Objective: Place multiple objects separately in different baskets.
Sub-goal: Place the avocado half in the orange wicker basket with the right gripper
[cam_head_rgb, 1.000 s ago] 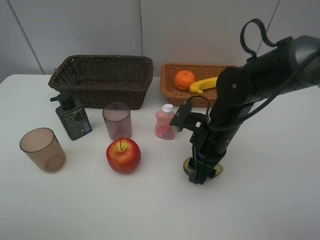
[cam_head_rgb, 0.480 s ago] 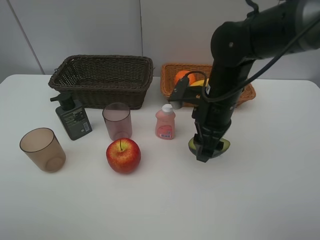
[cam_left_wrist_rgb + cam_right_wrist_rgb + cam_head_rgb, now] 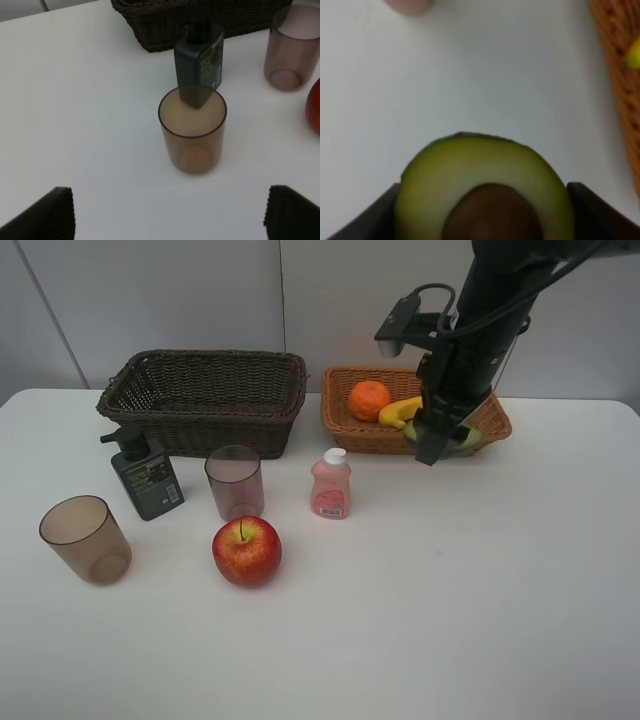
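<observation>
White tabletop (image 3: pixel 500 620), with dark brown basket (image 3: pixel 205 400) and light tan basket (image 3: pixel 345 430) along its far edge. Transport step: the right gripper (image 3: pixel 437 440), jaws part-closed on the halved avocado (image 3: pixel 485 190), hangs over the tabletop just short of the tan basket. The next move probably calls for lowering and releasing inside. One second earlier the avocado sat on the tabletop, nearer the front edge. The left gripper (image 3: pixel 170 215) gapes wide, empty.
</observation>
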